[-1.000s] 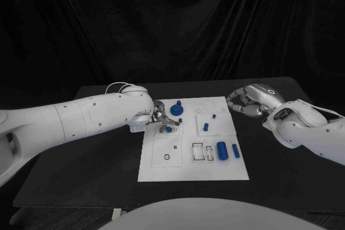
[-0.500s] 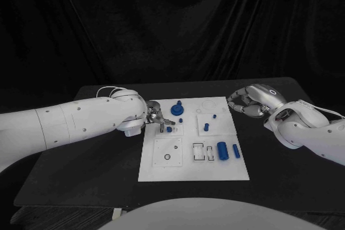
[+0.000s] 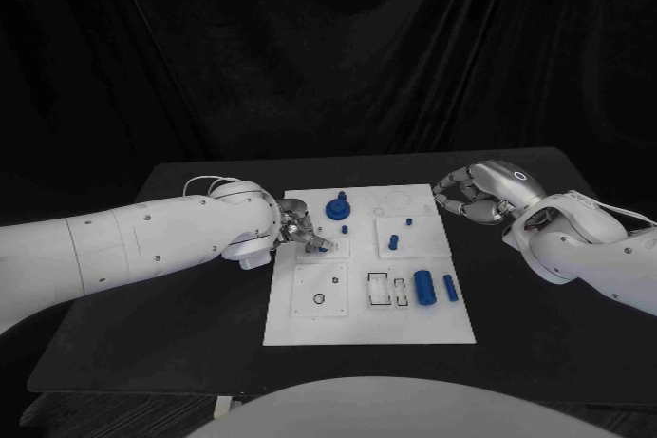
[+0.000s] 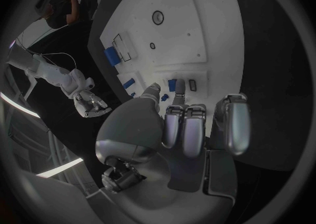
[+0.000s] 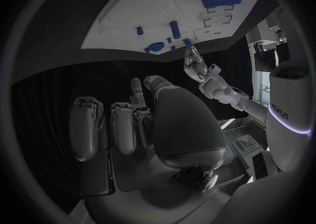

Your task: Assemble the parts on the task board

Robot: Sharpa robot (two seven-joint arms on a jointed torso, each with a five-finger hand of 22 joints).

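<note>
On the black desk (image 3: 164, 333), the white board (image 3: 367, 319) carries a thick blue cylinder (image 3: 424, 287) and slim peg (image 3: 449, 286) nearest; farther back, the left hand (image 3: 299, 231) reaches for a small blue peg (image 3: 321, 247), while the right hand (image 3: 473, 196), fingers curled empty, rests beside the board's far corner.

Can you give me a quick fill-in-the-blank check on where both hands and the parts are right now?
1. The left hand has its fingertips over the ____ edge of the task board.
2. The right hand hangs over the ____ table, off the board.
3. The large blue cylinder lies ____ the slim blue pin.
4. The right hand's fingers are ____, holding nothing.

Missing words: left; black; beside; curled
</note>
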